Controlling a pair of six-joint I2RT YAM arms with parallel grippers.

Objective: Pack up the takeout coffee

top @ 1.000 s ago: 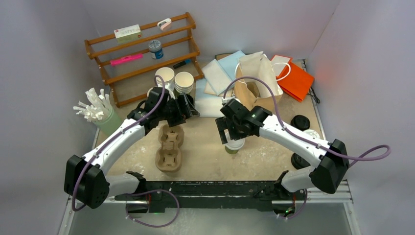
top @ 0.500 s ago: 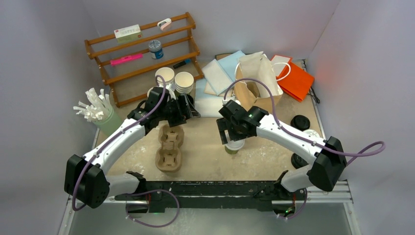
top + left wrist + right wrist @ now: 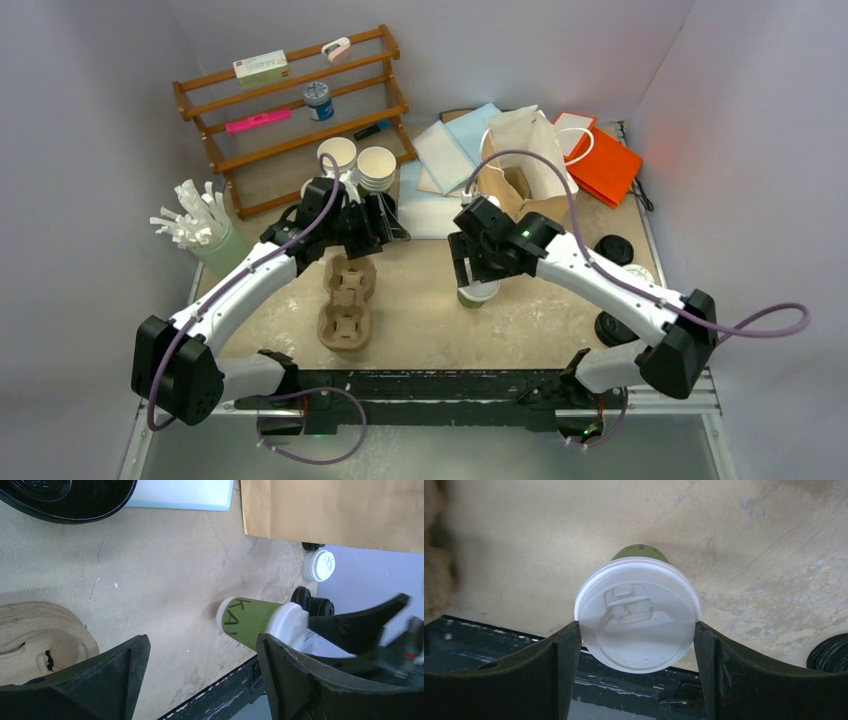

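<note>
The takeout coffee here is a green paper cup [image 3: 478,293] with black lettering and a white plastic lid [image 3: 638,621], at the table's middle. My right gripper [image 3: 638,630] is shut on the lid, one finger on each side of its rim. I cannot tell whether the cup's base touches the table. The cup also shows in the left wrist view [image 3: 250,622]. My left gripper [image 3: 200,652] is open and empty, hovering by the far end of the pulp cup tray [image 3: 347,300]. The kraft paper bag [image 3: 520,165] stands open behind the right gripper.
Stacks of paper cups [image 3: 376,165] stand by the wooden rack [image 3: 290,110]. A black cup [image 3: 65,495] sits beyond the left gripper. Black lids [image 3: 613,248] and a white lid [image 3: 637,272] lie at the right. An orange bag [image 3: 605,165] and a stirrer holder [image 3: 200,235] are nearby.
My right gripper has closed on the cup's lid. The left arm has not moved.
</note>
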